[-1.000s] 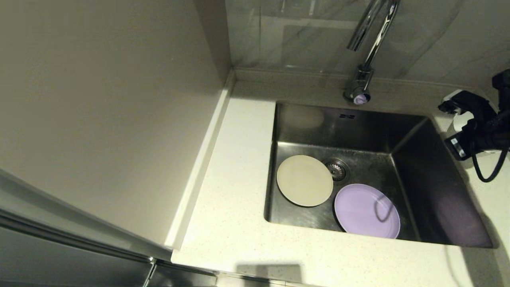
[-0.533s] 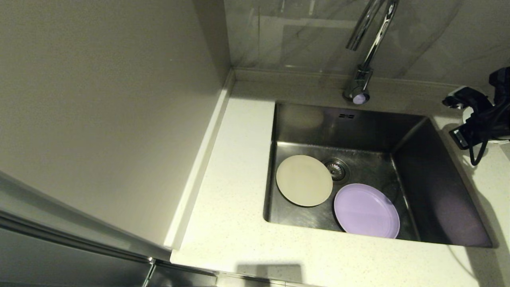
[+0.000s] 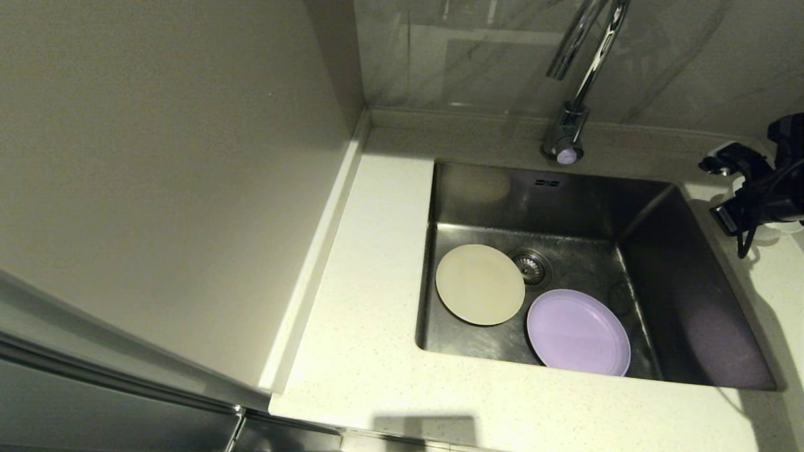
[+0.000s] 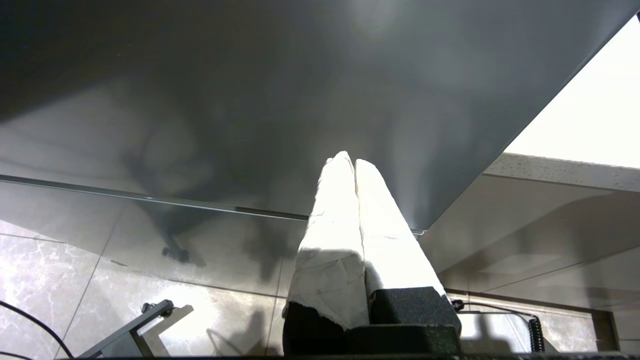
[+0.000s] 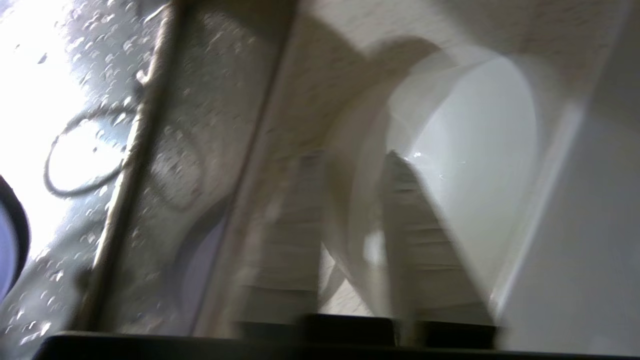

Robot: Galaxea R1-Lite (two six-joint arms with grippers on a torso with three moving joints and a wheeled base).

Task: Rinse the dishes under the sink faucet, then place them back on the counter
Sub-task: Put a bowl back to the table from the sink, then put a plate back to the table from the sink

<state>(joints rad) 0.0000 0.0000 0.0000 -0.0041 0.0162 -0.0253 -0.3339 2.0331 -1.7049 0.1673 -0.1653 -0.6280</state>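
Home kitchen, steel sink [image 3: 684,295] set in speckled counter [image 3: 370,351], chrome faucet [image 3: 575,94], marble-look wall tiles [image 3: 477,50]

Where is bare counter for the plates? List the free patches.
Free: the counter left of the sink, and the strip along its front. Crowded: right of the sink, where the right gripper is at the white bowl. Left gripper parked low, off the counter.

A cream plate [image 3: 480,284] and a lavender plate [image 3: 578,332] are lying flat in the steel sink [image 3: 691,314]; a white bowl [image 5: 475,165] is sitting on the counter [image 3: 370,351].
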